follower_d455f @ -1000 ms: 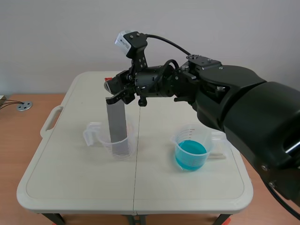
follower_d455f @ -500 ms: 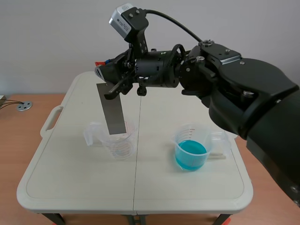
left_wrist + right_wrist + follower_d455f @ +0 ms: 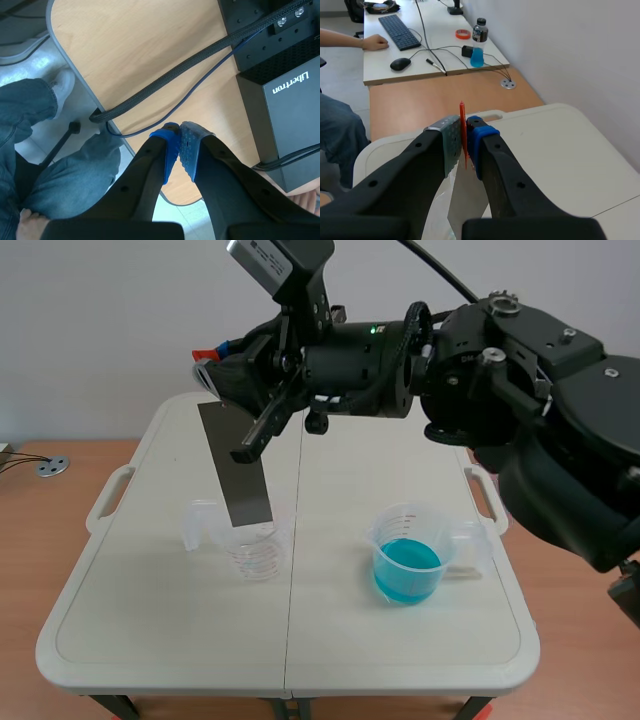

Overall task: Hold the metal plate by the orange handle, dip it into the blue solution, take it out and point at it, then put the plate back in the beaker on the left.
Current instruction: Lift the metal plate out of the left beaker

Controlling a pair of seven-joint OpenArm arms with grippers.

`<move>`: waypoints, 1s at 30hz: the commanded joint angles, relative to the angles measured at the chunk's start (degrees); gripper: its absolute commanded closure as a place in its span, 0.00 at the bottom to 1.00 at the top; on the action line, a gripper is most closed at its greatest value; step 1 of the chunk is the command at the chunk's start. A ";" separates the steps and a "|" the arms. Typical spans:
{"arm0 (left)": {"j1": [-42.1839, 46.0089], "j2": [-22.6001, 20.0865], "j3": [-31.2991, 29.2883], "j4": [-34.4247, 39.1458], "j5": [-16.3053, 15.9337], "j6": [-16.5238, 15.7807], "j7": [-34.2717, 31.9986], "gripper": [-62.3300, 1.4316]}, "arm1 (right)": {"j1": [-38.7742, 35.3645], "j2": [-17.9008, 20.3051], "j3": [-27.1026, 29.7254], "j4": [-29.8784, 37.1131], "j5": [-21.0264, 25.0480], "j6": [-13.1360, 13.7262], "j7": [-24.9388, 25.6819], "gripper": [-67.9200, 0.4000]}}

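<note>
The grey metal plate [image 3: 235, 466] hangs tilted in the air, its lower end at the rim of the clear beaker on the left [image 3: 252, 542]. My right gripper [image 3: 222, 370], reaching across from the right, is shut on the plate's orange handle [image 3: 463, 133], seen edge-on between the pads in the right wrist view. The plate [image 3: 465, 202] drops below the fingers there. A second beaker holding blue solution [image 3: 407, 568] stands at the table's right. My left gripper [image 3: 180, 148] is shut on nothing, off the table and above a wooden desk top; it does not show in the scene view.
The white folding table [image 3: 150, 620] has carry handles at both sides. In the right wrist view a desk [image 3: 390, 55] with a keyboard, mouse, bottle and a person's arm stands beyond the table. A black box [image 3: 290, 110], cables and a person's legs lie below the left gripper.
The right arm has lifted the plate up and out of the left beaker, tilting it; its lower end now sits about at the beaker's rim.
</note>
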 commanded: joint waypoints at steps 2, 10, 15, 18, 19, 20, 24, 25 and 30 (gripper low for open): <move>0.46 0.39 0.11 0.76 -0.20 -0.15 -0.37 0.93 | 0.35 1.36 2.21 3.23 0.85 -0.09 1.01 0.98; 0.46 0.37 0.11 0.76 -0.20 -0.13 -0.39 0.93 | -1.51 5.27 6.16 11.15 1.49 -0.09 0.85 0.98; 0.31 -0.07 0.09 0.83 -0.44 -0.09 -0.46 0.93 | -2.89 8.46 9.35 14.86 4.42 -0.07 0.79 0.98; -0.33 -0.52 0.04 0.81 -0.44 -0.09 -0.37 0.93 | -3.76 10.51 11.34 16.55 5.97 -0.07 0.81 0.98; -0.55 -0.87 0.04 0.83 -0.55 -0.09 -0.37 0.93 | -4.09 11.23 11.98 16.94 6.67 -0.07 0.85 0.98; -0.66 -1.20 0.00 0.83 -0.98 -0.09 -0.37 0.93 | -4.39 11.98 12.70 17.31 7.45 -0.07 0.83 0.98; -1.31 -2.89 0.00 0.83 -2.82 -0.07 -0.37 0.93 | -5.75 14.93 15.61 18.21 10.36 -0.02 0.87 0.98; -1.46 -3.41 -0.04 0.81 -3.76 -0.07 -0.35 0.93 | -6.08 15.74 16.35 18.45 11.17 -0.02 0.87 0.98; -1.57 -5.81 -0.85 0.83 -8.28 -0.09 -0.39 0.93 | -7.93 19.74 20.00 19.28 14.88 0.02 0.90 0.98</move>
